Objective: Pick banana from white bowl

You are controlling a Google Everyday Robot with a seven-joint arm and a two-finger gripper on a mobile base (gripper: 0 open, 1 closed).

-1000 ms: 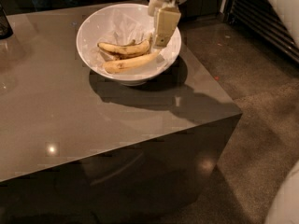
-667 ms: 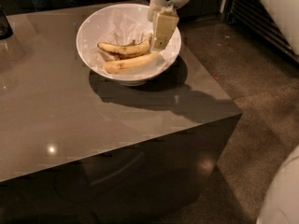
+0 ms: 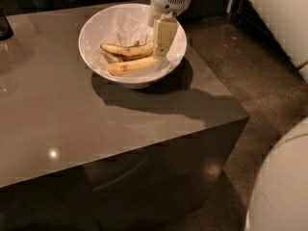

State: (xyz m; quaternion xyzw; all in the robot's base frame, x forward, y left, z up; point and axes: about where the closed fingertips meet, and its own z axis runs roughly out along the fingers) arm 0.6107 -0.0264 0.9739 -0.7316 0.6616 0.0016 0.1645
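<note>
Lowered slightly and shifted left since a second ago: gripper [image 3: 162, 48], tip inside bowl [image 3: 98, 20] at its right side, near streaked banana's [image 3: 126, 49] end. Open or closed: part open. Banana [image 3: 132, 66] lying in bowl's near half, just beside streaked one. Bowl on table [image 3: 72, 124], far right corner.

Glossy grey tabletop [image 3: 57, 109] fills the left, a dark object [image 3: 4, 25] at its upper-left edge. A streaked banana [image 3: 126, 49] lies upper centre, just left of the gripper [image 3: 162, 44]. Speckled floor [image 3: 260, 81] at right.
</note>
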